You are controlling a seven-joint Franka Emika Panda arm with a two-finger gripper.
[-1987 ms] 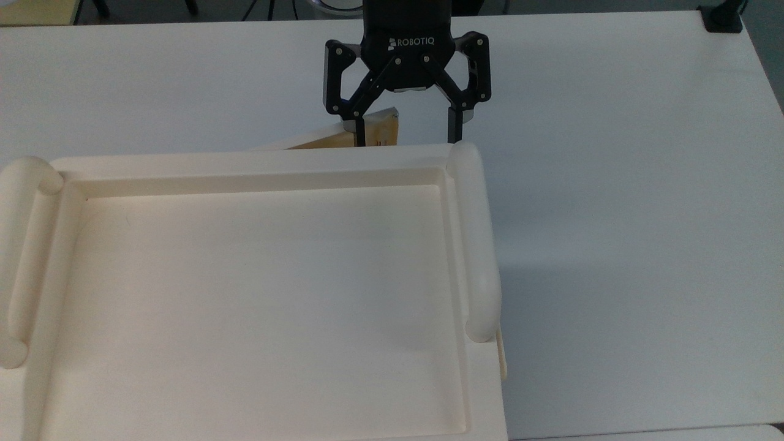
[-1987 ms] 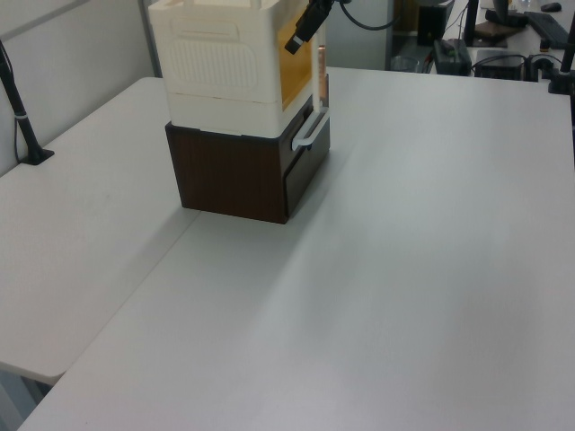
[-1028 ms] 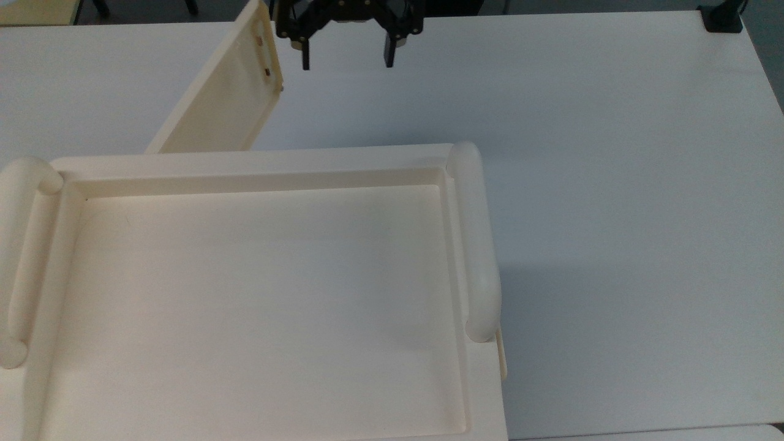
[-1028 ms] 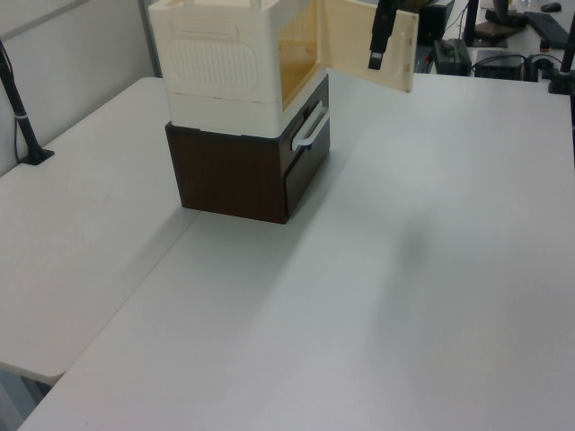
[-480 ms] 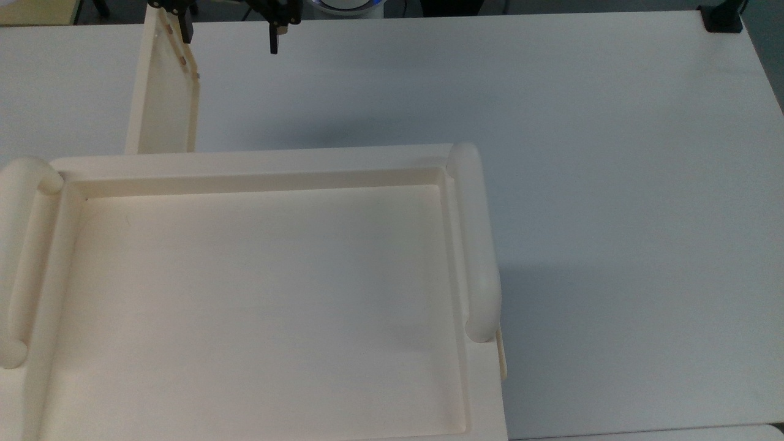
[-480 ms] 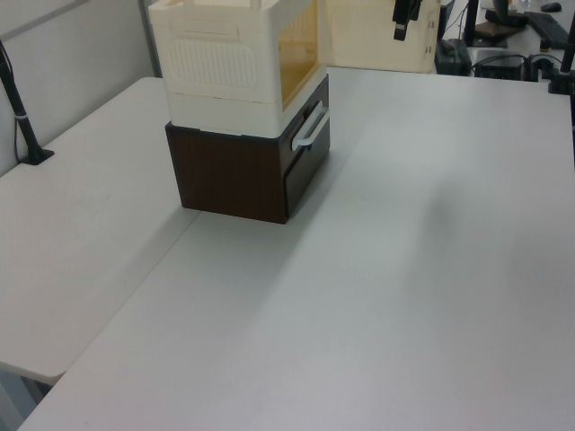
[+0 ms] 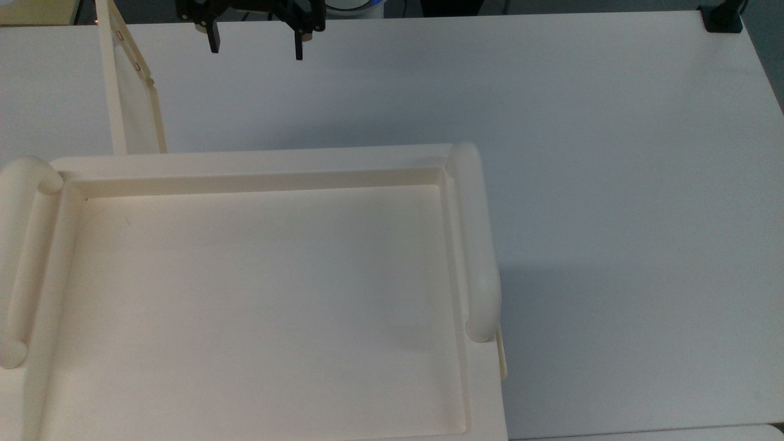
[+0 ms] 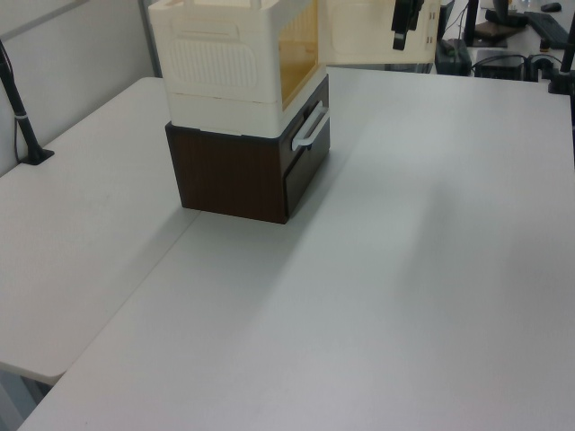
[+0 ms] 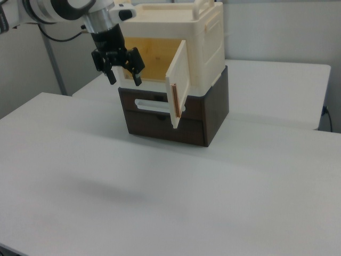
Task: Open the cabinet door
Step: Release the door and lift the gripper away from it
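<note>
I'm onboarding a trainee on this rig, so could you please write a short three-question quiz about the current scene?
1. True or false: the cabinet door stands swung open.
2. The pincer is: A) clamped on the door, B) open and apart from the door, C) resting on the table.
3. What colour is the lower unit beneath the cream cabinet?

Key: 1 true; 2 B; 3 dark brown.

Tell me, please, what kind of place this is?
Probably a robotics lab set up in an office. A robot arm with an open hand hangs over plain white tables, a small cream cabinet with its cabinet door swung open serves as a test prop, and desks with cables and computer gear stand behind.
</note>
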